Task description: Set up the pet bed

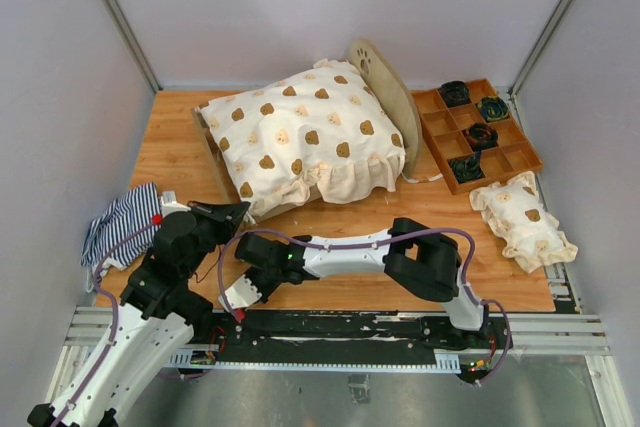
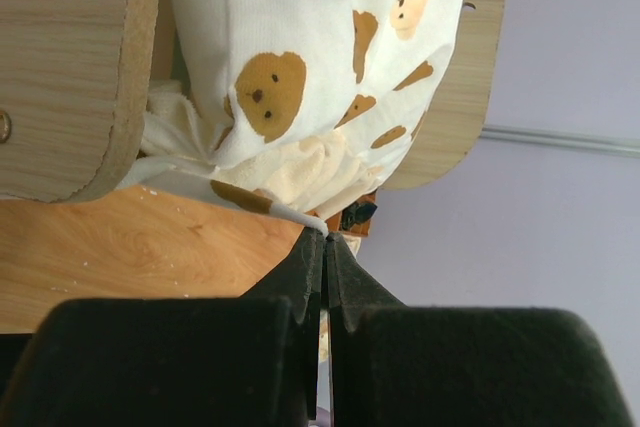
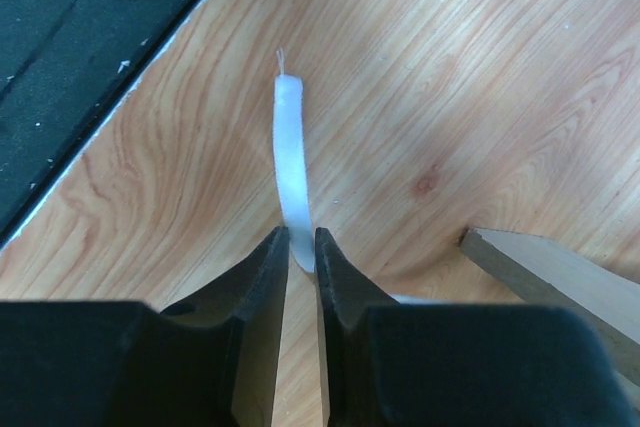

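My left gripper [image 2: 325, 241] is shut tight, and its tips pinch a thin white tie [image 2: 294, 213] that comes off the bear blanket [image 1: 300, 137]. My left arm comes up from the near left corner and points at the near left corner of the pet bed [image 1: 390, 97].

My right gripper [image 3: 300, 235] has its fingers only a little apart. A white ribbon [image 3: 290, 137] lies on the wooden table [image 1: 180, 162] and runs in between them. I cannot tell if they squeeze it or just touch it. My right arm bends at the elbow on the near right, then reaches far over to the left, low along the near edge, with the wrist tipped down.

The pet bed sits at the far middle of the table with the blanket puffed up on top and its round headboard on the right. A striped cloth [image 1: 125, 219] lies to the left of my left arm
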Robot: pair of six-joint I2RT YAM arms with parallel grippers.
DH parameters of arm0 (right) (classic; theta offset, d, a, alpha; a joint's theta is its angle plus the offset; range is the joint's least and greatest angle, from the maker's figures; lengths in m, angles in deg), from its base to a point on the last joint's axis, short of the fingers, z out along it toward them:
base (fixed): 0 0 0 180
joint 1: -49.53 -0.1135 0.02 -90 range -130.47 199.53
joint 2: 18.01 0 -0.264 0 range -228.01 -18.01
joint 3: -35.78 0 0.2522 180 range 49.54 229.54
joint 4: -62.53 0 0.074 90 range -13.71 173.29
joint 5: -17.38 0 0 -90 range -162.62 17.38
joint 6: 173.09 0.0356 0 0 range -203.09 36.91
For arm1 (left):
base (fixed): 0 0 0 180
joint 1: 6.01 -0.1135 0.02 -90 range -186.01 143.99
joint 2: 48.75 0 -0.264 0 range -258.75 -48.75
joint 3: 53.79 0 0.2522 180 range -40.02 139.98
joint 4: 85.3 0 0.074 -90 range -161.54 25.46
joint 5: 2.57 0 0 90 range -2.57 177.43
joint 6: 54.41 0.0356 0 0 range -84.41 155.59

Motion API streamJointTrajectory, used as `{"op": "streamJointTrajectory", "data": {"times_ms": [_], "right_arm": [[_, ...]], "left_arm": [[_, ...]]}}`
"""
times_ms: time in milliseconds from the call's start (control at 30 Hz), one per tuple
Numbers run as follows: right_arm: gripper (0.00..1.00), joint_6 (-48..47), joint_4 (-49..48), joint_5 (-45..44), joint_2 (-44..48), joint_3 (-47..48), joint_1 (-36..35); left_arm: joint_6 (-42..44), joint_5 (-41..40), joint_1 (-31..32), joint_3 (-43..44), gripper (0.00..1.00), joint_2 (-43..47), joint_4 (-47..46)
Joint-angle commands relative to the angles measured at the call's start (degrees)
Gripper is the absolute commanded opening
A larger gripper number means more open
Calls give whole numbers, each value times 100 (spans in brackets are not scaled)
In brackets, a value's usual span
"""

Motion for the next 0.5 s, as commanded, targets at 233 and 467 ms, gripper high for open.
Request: {"op": "streamJointTrajectory", "data": {"times_ms": [233, 467], "right_arm": [[0, 375, 734, -205, 148, -674, -47], [0, 1351, -1414, -512, 1580, -2340, 152]], "left_arm": [[-34, 58, 24, -71, 0, 102, -267], [487, -316, 24, -216, 0, 217, 269]]}}
